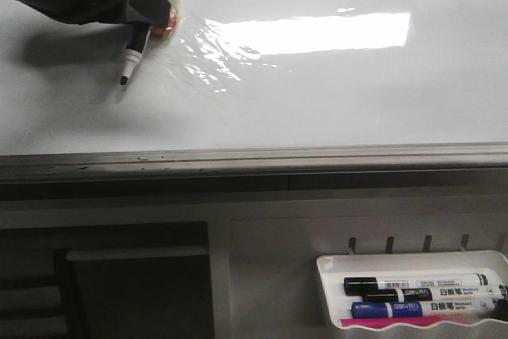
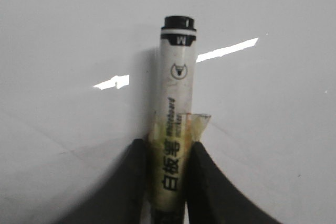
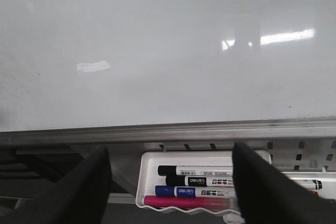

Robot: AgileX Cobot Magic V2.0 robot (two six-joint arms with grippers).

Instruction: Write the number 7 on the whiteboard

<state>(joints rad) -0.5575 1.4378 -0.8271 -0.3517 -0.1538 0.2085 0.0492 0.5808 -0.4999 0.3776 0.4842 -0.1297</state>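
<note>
My left tool clamps the marker low on its light, stiff, slick barrel — taped; right tool gapes wide, whiteboard glossy.

Glossy whiteboard, bare, glare-streaked; marker tip at its surface

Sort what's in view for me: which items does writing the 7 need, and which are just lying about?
In use:
- whiteboard, no 7 drawn yet
- marker clamped in the left tool

Lying about:
- white tray below the board
- spare markers in the tray
- right tool, open and holding nothing
</note>
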